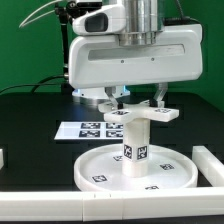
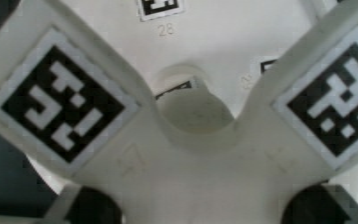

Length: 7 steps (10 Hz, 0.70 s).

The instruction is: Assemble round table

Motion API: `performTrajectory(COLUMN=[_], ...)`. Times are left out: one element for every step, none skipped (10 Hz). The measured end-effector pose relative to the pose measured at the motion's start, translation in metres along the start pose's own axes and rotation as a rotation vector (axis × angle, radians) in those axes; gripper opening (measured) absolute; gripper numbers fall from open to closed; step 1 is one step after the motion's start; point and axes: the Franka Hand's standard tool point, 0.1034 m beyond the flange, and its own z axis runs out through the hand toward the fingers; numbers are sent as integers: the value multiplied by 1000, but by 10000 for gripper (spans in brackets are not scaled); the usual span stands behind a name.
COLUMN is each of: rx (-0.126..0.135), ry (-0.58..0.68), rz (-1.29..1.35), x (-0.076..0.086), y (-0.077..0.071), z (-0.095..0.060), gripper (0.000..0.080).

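Exterior view: gripper (image 1: 137, 101) flanks white plastic cross-shaped piece (image 1: 141, 115) at three and nine o'clock, pinch unclear; probably twist it onto white cylindrical leg (image 1: 135, 146).

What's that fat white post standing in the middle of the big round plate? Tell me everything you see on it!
That is the leg, a short, thick white cylinder that looks like plastic. It stands upright near the middle of the round disc, foot on the disc's floor. Two black-and-white square tags sit on its side. The cross-shaped piece lies across its top. The gripper hangs above, not touching the leg.
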Motion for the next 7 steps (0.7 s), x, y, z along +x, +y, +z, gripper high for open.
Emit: performTrajectory(rx=[8, 16, 25, 35, 38, 34, 39], ry=[0, 0, 1, 5, 17, 21, 19], rz=[84, 169, 254, 337, 407, 435, 466], x=[0, 0, 0, 1, 2, 2, 2], y=[-1, -1, -2, -2, -4, -9, -14], z=[0, 0, 0, 0, 1, 1, 1], gripper=[443, 443, 443, 443, 443, 443, 443])
